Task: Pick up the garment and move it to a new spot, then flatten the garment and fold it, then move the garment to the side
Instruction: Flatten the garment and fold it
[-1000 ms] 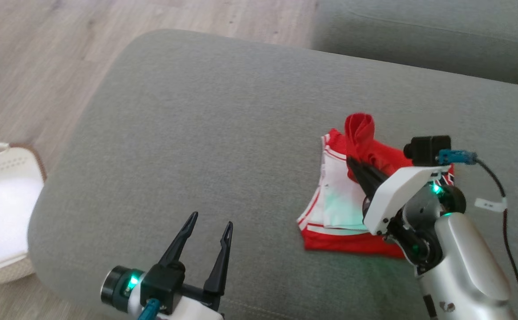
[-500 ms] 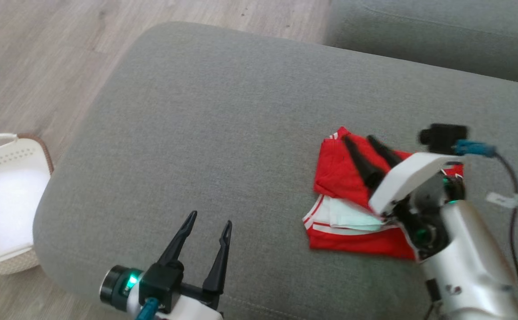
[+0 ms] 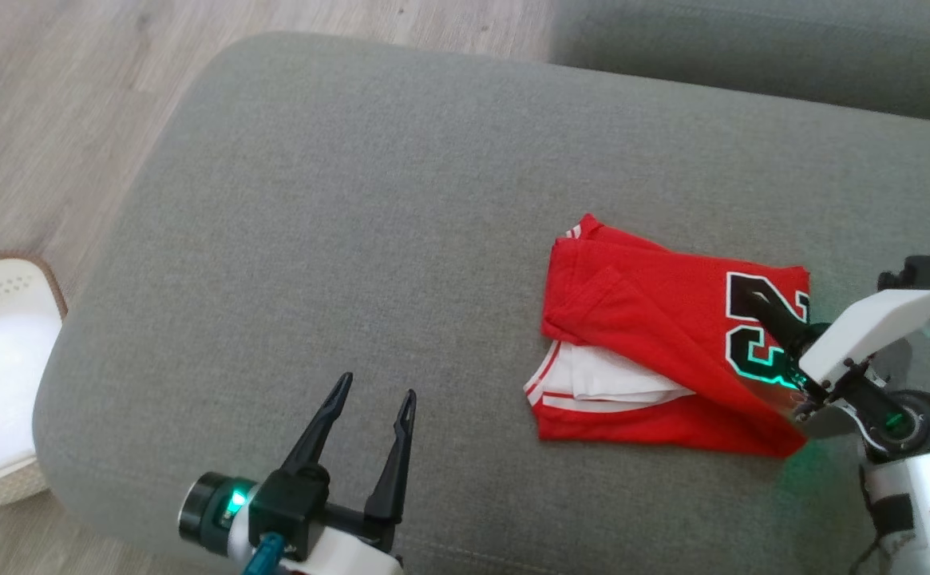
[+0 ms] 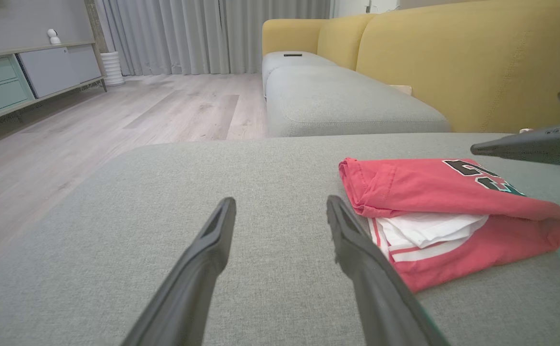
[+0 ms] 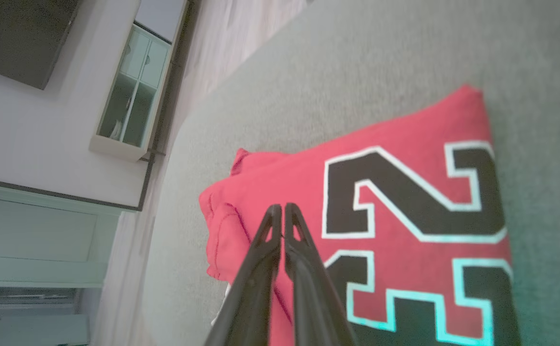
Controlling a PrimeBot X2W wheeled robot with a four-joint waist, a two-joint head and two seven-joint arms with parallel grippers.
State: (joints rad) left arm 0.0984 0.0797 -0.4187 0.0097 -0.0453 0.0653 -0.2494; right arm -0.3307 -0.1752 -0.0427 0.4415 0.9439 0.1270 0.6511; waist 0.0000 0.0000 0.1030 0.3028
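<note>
Since the folded red garment (image 3: 656, 351) lies directly beneath and ahead of the right pincer (image 3: 740, 298), that arm is plainly the nearer one for straightening the skewed top layer, which by my reading comes before the move to the side. Its two fingers are pressed together with nothing between them, tips poised over the black numeral (image 3: 744, 359) at the near end of the cloth. In the left wrist view they seem to hang just clear of the fabric rather than rest on it. From those tips the garment's long axis runs forward and to the left across the grey sofa cushion (image 3: 353, 200), with loose white-trimmed layers peeping out along the edge on that pincer's left. The left pincer (image 3: 377, 385) has its fingers wide apart and empty, with the garment well off to its right and a little ahead, so it would have to cross bare cushion to reach the nearest hem
</note>
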